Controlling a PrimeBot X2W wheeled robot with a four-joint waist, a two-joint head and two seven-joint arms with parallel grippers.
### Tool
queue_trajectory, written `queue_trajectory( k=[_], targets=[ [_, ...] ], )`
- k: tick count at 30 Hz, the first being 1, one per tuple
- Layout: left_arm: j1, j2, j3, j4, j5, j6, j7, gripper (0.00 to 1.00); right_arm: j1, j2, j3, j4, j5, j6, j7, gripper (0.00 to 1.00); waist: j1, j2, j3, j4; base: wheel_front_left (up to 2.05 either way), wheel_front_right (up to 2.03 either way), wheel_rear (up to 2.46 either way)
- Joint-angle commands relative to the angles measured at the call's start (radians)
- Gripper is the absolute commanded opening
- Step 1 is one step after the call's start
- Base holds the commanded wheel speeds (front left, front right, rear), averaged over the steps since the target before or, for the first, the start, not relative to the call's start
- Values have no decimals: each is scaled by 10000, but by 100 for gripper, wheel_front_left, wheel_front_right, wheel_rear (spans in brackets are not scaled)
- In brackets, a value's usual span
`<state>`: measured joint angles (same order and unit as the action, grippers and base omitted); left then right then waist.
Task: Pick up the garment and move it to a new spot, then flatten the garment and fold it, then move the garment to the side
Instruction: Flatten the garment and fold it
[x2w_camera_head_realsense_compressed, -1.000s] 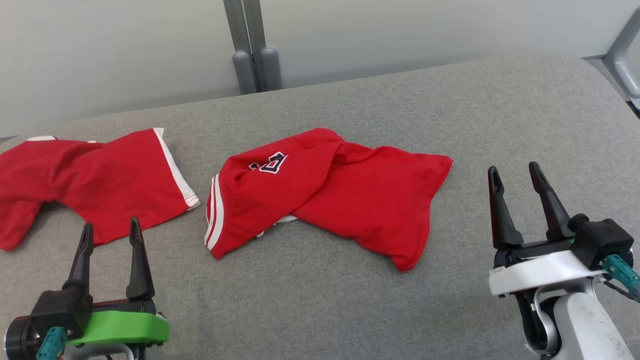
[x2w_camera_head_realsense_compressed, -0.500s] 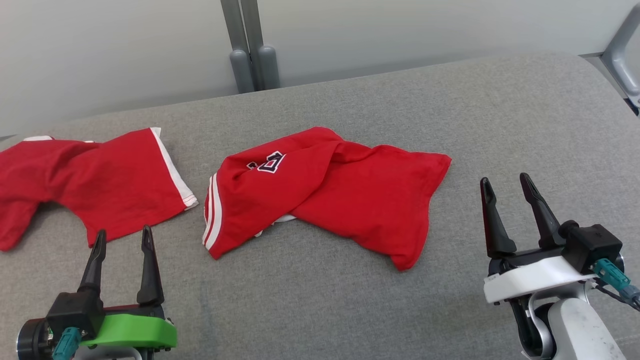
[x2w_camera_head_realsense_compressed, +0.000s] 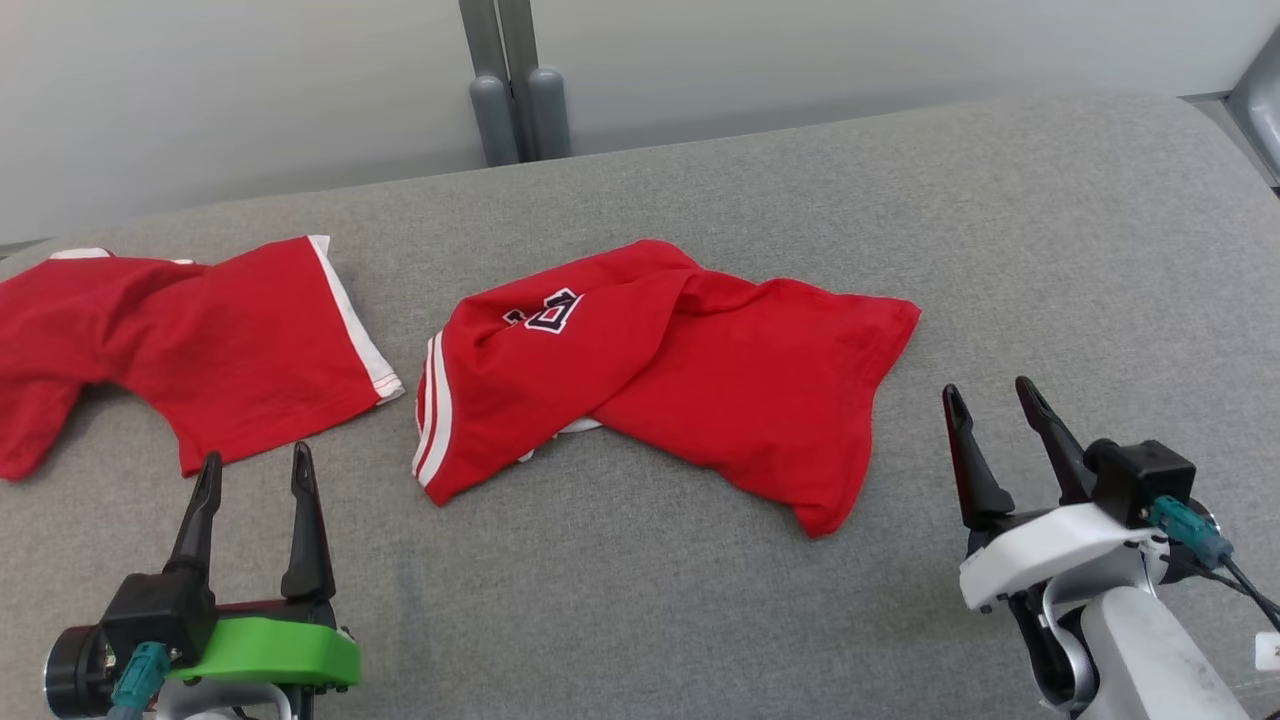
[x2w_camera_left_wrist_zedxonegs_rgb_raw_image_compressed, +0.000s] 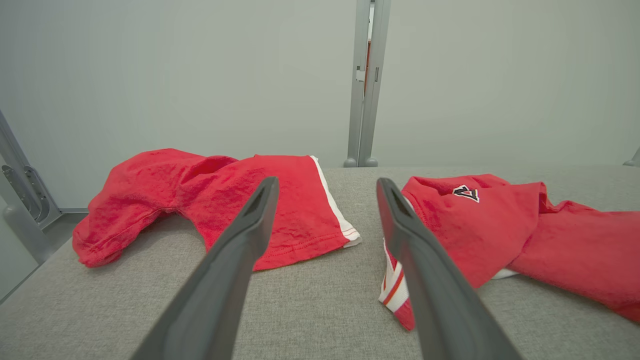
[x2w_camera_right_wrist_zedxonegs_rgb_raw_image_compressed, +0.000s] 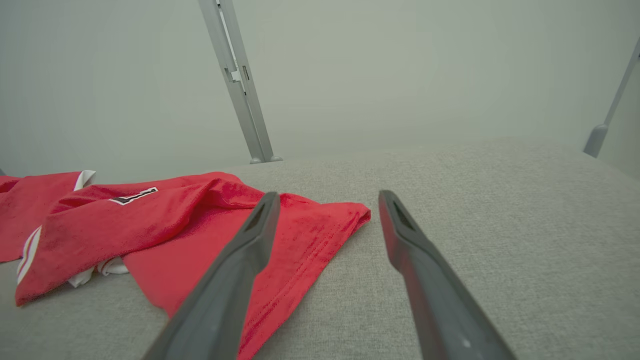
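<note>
Red shirt (x2w_camera_head_realsense_compressed: 690, 380) crumpled on grey surface (x2w_camera_head_realsense_compressed: 1000, 200), not picked up yet. My jaws wide, empty. All steps left.

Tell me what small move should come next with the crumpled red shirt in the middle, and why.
Probably ease the right pincer forward and leftward to the red shirt's near corner: it and the left pincer stand open, empty, short of the cloth, which lies crumpled, not yet lifted.
</note>
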<state>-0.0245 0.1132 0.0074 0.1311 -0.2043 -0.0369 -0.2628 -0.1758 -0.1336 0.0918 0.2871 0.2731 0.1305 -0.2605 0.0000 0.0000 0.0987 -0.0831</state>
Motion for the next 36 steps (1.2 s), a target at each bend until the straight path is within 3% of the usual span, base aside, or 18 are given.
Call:
queue_trajectory(
  k=[1, 6, 15, 21, 25, 26, 27, 28, 36],
  targets=[
    [-217, -10, 42, 33, 52, -88, -29, 100, -507, -193, 93, 464, 189, 5, 129, 100, 0, 0, 136, 133, 0, 0, 0],
    [-423, -80, 20, 136, 146, -190, -29, 100, -1698, -474, -134, 1848, 1143, 5, 908, 100, 0, 0, 490, 468, 0, 0, 0],
    [-778, -198, -58, 403, 206, -361, -31, 100, -3544, -971, -415, 3597, 3194, 5, 3832, 100, 0, 0, 1006, 1212, 0, 0, 0],
    [-980, -237, -62, 594, 249, -458, -30, 100, -4416, -1236, -726, 4541, 3664, 5, 5135, 100, 0, 0, 1251, 1593, 0, 0, 0],
    [-1097, -264, -87, 718, 277, -506, -30, 100, -4784, -1325, -874, 4983, 3720, 5, 5305, 100, 0, 0, 1400, 1811, 0, 0, 0],
    [-1123, -275, -80, 740, 283, -514, -30, 100, -4844, -1325, -894, 5071, 3718, 5, 5268, 90, 0, 0, 1431, 1855, 0, 0, 0],
    [-1143, -278, -63, 754, 286, -513, -30, 100, -4885, -1341, -862, 5106, 3672, 6, 5227, 33, 0, 0, 1457, 1886, 0, 0, 0],
    [-1154, -280, -40, 768, 285, -519, -30, 100, -4914, -1350, -879, 5134, 3657, 5, 5138, 0, 0, 0, 1471, 1903, 0, 0, 0],
    [-1007, -331, 105, 1010, 288, -541, -31, 100, -4829, -1367, -639, 4921, 3689, 5, 4172, 0, 0, 0, 1055, 1805, 0, 0, 0]
  ],
)
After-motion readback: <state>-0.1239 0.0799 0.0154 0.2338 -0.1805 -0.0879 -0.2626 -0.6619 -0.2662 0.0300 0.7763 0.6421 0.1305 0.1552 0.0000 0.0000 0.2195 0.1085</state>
